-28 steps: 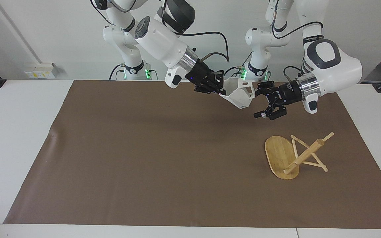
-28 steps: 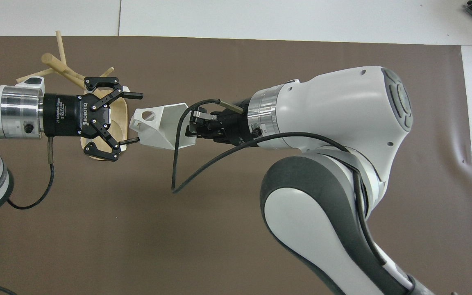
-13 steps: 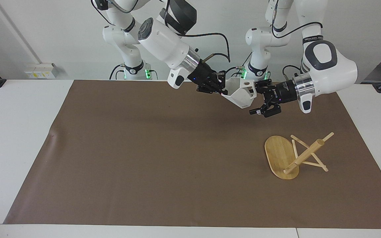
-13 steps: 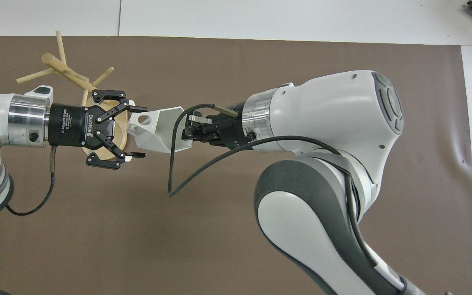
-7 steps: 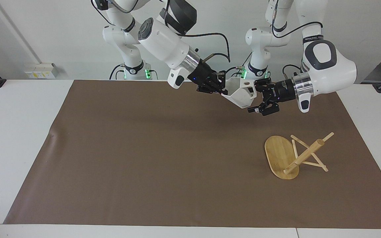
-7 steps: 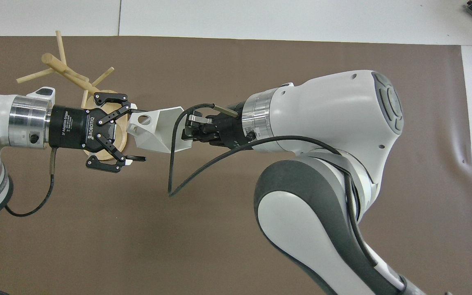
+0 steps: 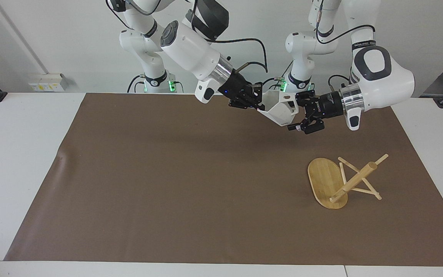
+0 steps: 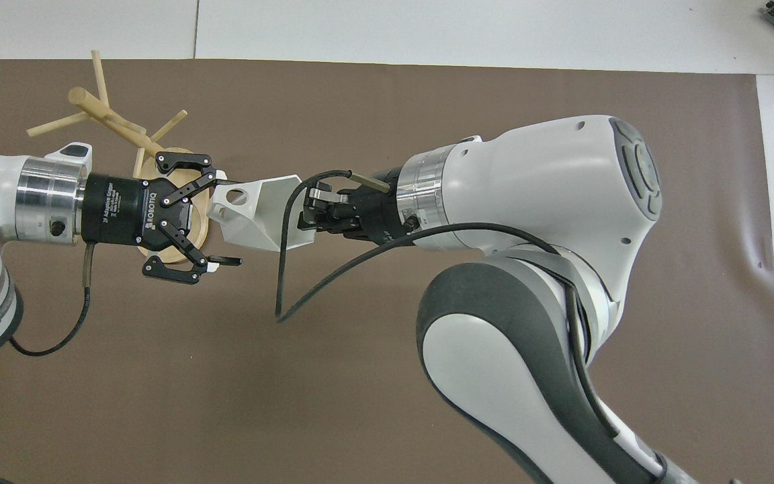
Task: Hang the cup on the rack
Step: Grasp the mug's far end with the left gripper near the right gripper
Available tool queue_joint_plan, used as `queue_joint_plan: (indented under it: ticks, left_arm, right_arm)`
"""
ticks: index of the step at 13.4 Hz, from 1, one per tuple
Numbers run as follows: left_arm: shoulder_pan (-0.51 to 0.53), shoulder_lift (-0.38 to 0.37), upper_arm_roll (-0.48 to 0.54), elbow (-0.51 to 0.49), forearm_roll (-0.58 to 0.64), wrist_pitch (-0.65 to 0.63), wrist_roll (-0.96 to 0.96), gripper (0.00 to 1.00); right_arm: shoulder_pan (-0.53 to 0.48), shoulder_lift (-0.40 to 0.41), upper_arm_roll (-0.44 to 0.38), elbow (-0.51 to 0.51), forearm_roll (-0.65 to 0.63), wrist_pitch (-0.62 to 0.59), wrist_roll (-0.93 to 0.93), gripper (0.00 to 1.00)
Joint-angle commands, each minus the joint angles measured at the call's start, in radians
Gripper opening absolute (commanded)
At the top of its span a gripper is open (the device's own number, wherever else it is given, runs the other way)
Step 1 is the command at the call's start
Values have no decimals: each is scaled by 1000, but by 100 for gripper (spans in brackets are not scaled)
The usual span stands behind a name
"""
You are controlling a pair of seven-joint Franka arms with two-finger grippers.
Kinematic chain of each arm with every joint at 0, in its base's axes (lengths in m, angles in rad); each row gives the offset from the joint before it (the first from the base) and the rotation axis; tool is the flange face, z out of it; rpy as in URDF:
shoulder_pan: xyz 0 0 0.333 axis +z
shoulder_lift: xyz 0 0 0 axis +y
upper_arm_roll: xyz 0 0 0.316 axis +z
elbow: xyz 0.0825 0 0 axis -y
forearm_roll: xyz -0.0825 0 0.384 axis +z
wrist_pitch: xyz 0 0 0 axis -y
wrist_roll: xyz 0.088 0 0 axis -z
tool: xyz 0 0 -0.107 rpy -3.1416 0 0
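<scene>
The white faceted cup (image 7: 279,110) (image 8: 256,212) hangs in the air over the mat, near the robots' edge. My right gripper (image 7: 258,105) (image 8: 308,219) is shut on its rim. The cup's handle end with the round hole points toward my left gripper (image 7: 295,112) (image 8: 231,220). That gripper is open, with one finger on each side of the handle end. The bamboo rack (image 7: 323,179) (image 8: 101,111) stands upright on the mat toward the left arm's end, its post vertical and its pegs up off the mat. The left gripper hides much of its base in the overhead view.
A brown mat (image 7: 167,173) covers most of the white table (image 7: 14,154). A black cable (image 8: 286,269) loops down from the right wrist below the cup.
The left gripper has crept toward the cup, so its open fingers now straddle the handle end. The right gripper and cup have barely moved. The rack has not moved.
</scene>
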Motion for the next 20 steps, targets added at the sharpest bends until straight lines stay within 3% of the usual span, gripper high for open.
queue_joint_plan:
  ticks: [1,3,5,8,12,17,20]
  left_arm:
    - [-10,-29,5,-30,-8,0,2,97]
    - [-7,-30,5,-32,-8,-3,2,79]
    - [-4,-30,5,-30,-8,-12,2,41]
    - [-7,-30,4,-30,-8,-16,0,2]
    - [2,-35,7,-27,-8,-40,-3,0]
    - [7,-39,11,-27,4,-39,-41,0]
    - [7,-42,14,-29,21,-28,-48,0]
  right_arm:
    - [-2,4,11,4,4,23,23,0]
    - [-3,4,11,4,4,23,22,0]
    - [-3,4,11,4,4,23,23,0]
    - [-3,4,11,4,4,23,23,0]
    - [-3,4,11,4,2,20,22,0]
    - [-3,4,11,4,0,18,23,27]
    - [-5,6,11,4,0,18,20,57]
